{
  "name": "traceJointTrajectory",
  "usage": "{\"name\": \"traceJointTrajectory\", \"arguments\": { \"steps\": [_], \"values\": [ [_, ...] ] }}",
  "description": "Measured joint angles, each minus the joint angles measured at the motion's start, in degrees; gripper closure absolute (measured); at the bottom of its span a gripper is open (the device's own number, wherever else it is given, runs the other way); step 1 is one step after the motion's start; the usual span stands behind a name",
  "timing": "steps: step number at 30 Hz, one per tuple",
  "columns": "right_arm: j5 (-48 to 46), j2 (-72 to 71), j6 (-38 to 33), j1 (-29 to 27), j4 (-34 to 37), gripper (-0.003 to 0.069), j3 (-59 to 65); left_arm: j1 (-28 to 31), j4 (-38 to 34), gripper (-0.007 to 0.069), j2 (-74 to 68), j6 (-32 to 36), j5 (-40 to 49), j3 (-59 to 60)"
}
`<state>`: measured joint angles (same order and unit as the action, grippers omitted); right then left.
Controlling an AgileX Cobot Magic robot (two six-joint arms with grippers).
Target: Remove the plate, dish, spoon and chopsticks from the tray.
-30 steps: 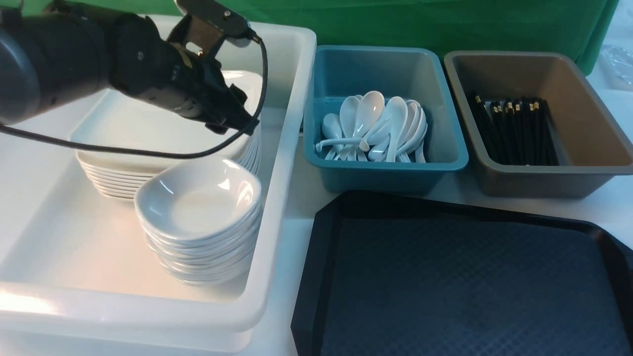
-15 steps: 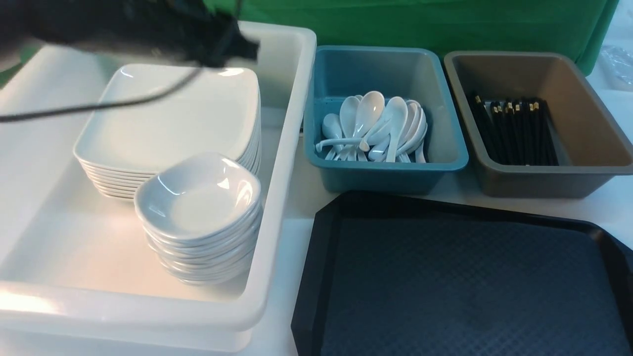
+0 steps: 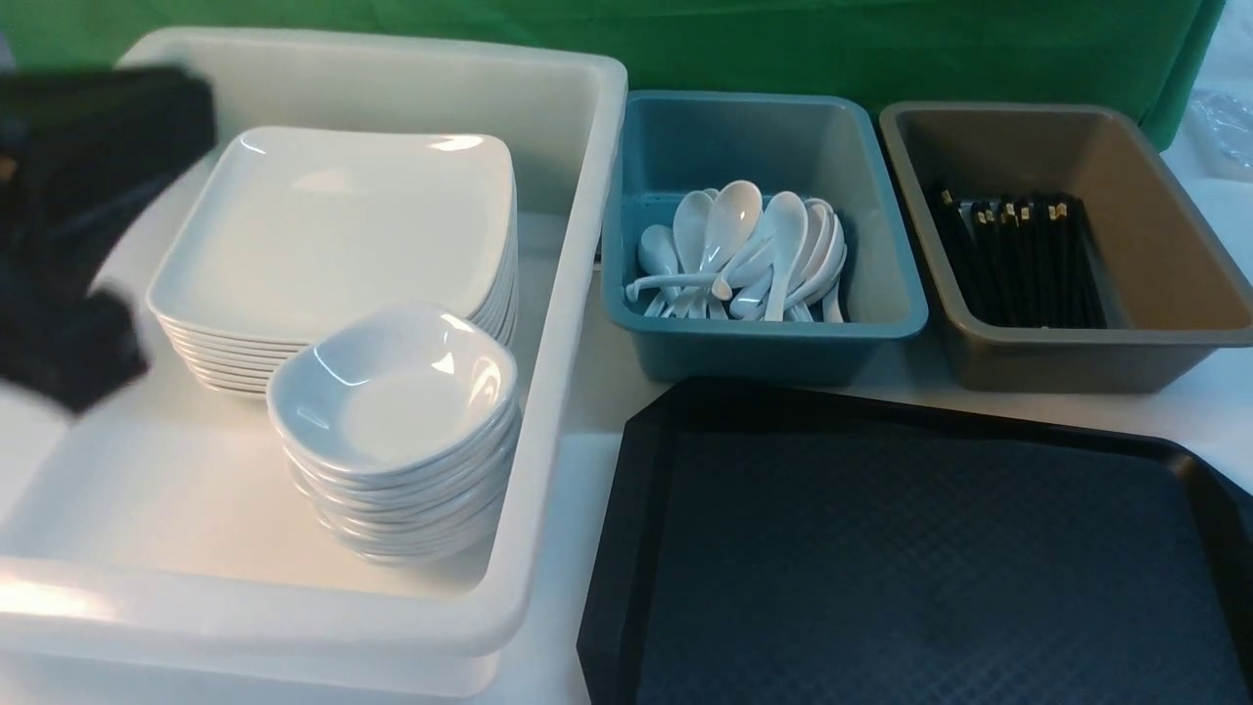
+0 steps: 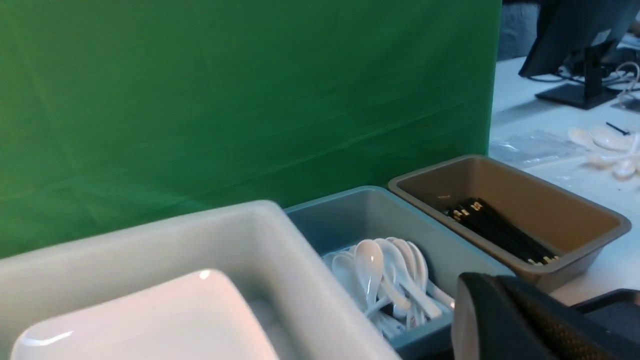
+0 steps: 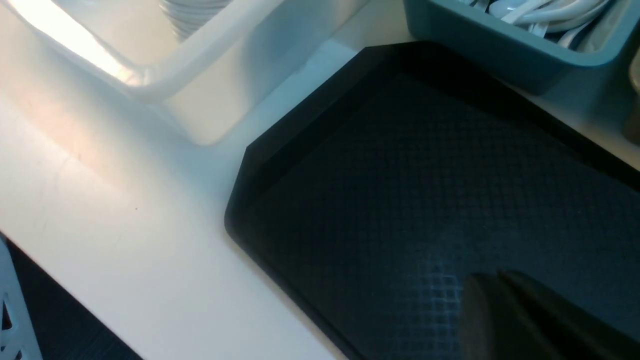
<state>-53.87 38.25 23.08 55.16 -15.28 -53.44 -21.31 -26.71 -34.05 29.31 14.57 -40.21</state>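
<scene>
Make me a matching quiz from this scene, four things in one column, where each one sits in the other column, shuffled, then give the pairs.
1. spoons
2. chopsticks
3. plates
4. tray

A. in the white tub
B. in the brown bin
C. on the table, nearest the robot
D. in the teal bin

Pairs: 1-D, 2-B, 3-A, 4-C

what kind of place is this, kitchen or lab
Most likely a lab mock-up of a canteen dish-return station: a green backdrop, sorted bins of spoons and chopsticks, stacked plates in a tub, and a monitor on the next table.
</scene>
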Motion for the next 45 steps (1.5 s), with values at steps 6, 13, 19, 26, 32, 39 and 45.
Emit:
{"name": "traceJointTrajectory", "arguments": {
  "steps": [6,13,19,26,32,39,45],
  "values": [
    [2.5,0.0,0.0,0.0,-0.7,0.0632,0.0,0.0,1.8,0.0616,17.6,0.2,-5.8,14.1],
    [2.6,0.0,0.2,0.0,-0.7,0.061,0.0,0.0,6.8,0.0616,28.0,0.4,-6.5,20.9],
    [2.7,0.0,0.2,0.0,-0.8,0.0585,0.0,0.0,7.1,0.0616,28.4,0.4,-5.7,23.5],
    [2.9,0.0,0.3,-2.2,-0.1,0.0566,0.0,0.0,7.2,0.0616,28.4,0.4,-4.3,25.8],
    [4.5,-1.4,-4.9,-15.9,1.0,0.0587,1.1,-0.1,7.4,0.0615,28.4,0.4,-3.9,25.8],
    [24.8,-12.0,-19.1,-37.3,7.7,0.064,19.2,-0.1,8.0,0.0615,28.4,0.4,-3.9,25.8],
    [39.3,-23.9,-20.1,-47.7,8.2,0.0641,37.2,-0.1,8.1,0.0615,28.4,0.4,-3.8,25.8]
  ]
}}
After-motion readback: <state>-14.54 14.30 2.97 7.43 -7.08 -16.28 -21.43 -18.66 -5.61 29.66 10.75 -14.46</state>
